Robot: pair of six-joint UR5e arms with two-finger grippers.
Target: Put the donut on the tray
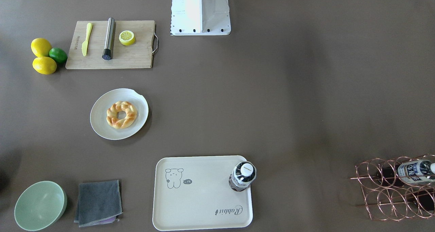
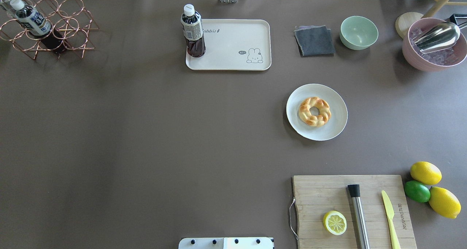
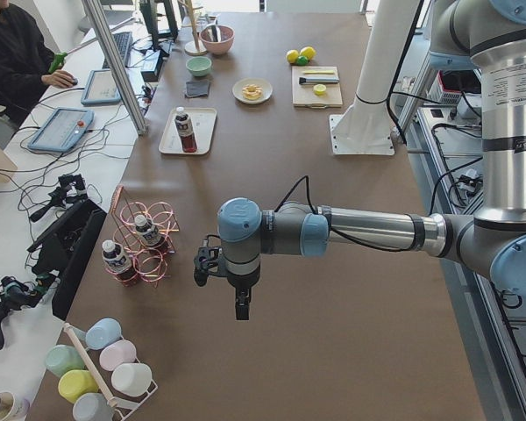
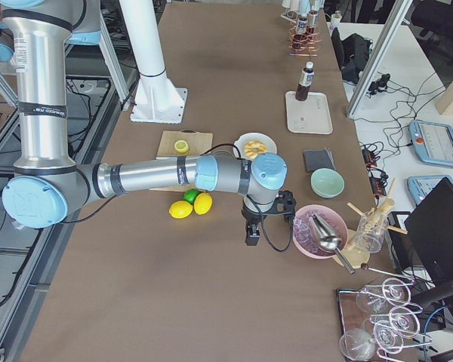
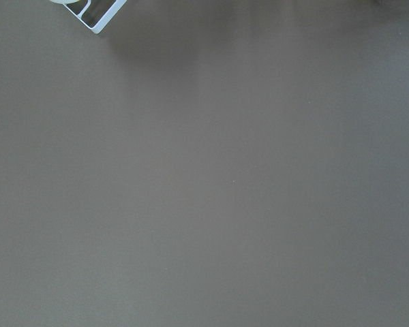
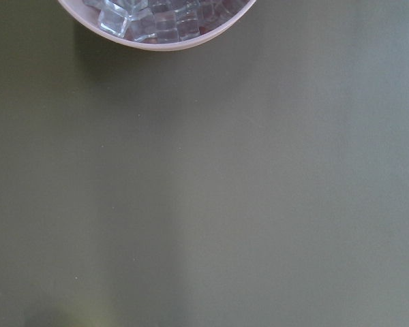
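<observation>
The braided golden donut lies on a round off-white plate; it also shows in the overhead view. The cream tray with the bear drawing and "Rabbit" script sits at the table's far edge, with a dark drink bottle standing on one corner. My left gripper hangs over bare table far from both, seen only in the left side view; I cannot tell if it is open. My right gripper hangs beside a pink ice bowl; I cannot tell its state.
A wooden cutting board carries a lemon half, a steel tool and a yellow knife. Two lemons and a lime lie beside it. A green bowl, a grey cloth and a copper wire bottle rack stand along the far edge.
</observation>
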